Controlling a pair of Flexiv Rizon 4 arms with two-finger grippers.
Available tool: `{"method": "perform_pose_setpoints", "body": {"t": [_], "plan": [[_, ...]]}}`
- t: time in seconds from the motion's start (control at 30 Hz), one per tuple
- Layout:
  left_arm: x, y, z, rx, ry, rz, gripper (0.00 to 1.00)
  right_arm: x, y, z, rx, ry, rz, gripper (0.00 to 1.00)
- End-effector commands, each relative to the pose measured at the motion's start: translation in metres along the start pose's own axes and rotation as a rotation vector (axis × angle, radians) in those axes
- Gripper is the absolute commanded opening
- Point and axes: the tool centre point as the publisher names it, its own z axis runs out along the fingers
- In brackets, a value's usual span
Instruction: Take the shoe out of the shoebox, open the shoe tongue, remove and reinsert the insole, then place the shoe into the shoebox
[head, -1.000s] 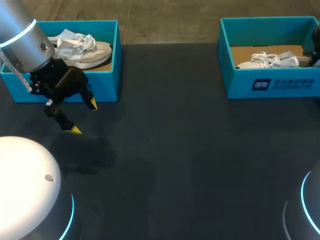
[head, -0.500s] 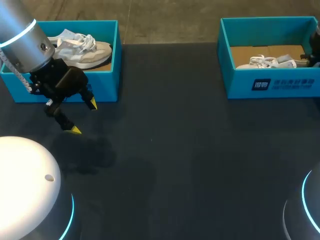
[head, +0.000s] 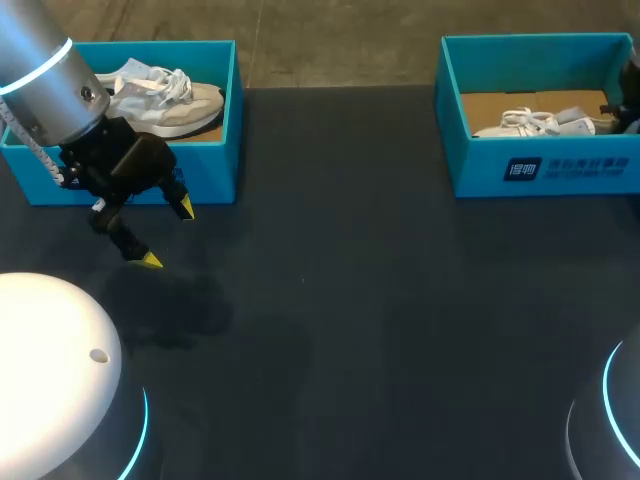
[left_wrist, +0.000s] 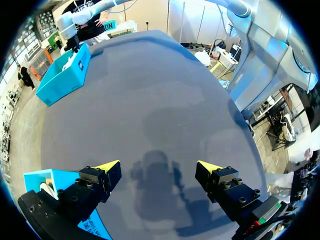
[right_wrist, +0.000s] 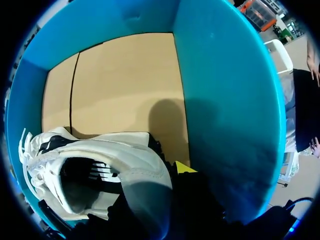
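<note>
The shoe (right_wrist: 95, 165) lies on its side on the cardboard floor of the right shoebox (right_wrist: 225, 100), at the far right of the table (head: 350, 300), with its laces toward one end wall and its open heel toward the right gripper (right_wrist: 172, 175). That gripper is down inside the box, right against the heel collar, close to the side wall. Most of it is hidden behind the shoe, but it is clenched on the heel. The step in hand looks like the last one, putting the shoe back into the shoebox. The next move is to open the gripper and let the shoe go, once it is set down in the box. The left gripper (head: 167, 233) hangs released, jaws wide apart and holding nothing, over bare table just in front of the left shoebox (head: 200, 170), which holds a second shoe (head: 165, 100). It is well apart from the right box and would have to cross the table to help with the shoe
</note>
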Motion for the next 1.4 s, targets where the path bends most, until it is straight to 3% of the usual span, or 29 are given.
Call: {"method": "perform_pose_setpoints", "body": {"t": [0.03,0.33,1.1,1.17,1.23,1.27,1.3,1.4], "plan": [[0.0009,-0.0002,-0.0005,-0.003,0.0,0.0,1.0,-0.0007,0.0011,-0.001,-0.009,-0.009,0.008,0.0],[0.0009,-0.0002,-0.0005,-0.003,0.0,0.0,1.0,-0.0023,-0.0007,-0.0104,-0.031,-0.006,0.013,0.0],[0.0009,-0.0002,-0.0005,-0.003,0.0,0.0,1.0,-0.002,-0.0017,-0.0017,-0.018,-0.028,-0.058,0.0],[0.0009,-0.0002,-0.0005,-0.003,0.0,0.0,1.0,-0.0021,-0.0018,-0.0015,-0.017,-0.026,-0.057,0.09],[0.0009,-0.0002,-0.0005,-0.003,0.0,0.0,1.0,-0.002,-0.0021,-0.0016,-0.016,-0.024,-0.057,0.41],[0.0009,-0.0002,-0.0005,-0.003,0.0,0.0,1.0,-0.0017,-0.0023,-0.0021,-0.016,-0.023,-0.058,0.49],[0.0009,-0.0002,-0.0005,-0.003,0.0,0.0,1.0,-0.0013,-0.0024,-0.0031,-0.016,-0.023,-0.058,0.7],[0.0009,-0.0002,-0.0005,-0.003,0.0,0.0,1.0,-0.0015,-0.0026,-0.0075,-0.02,-0.017,-0.059,1.0]]}}
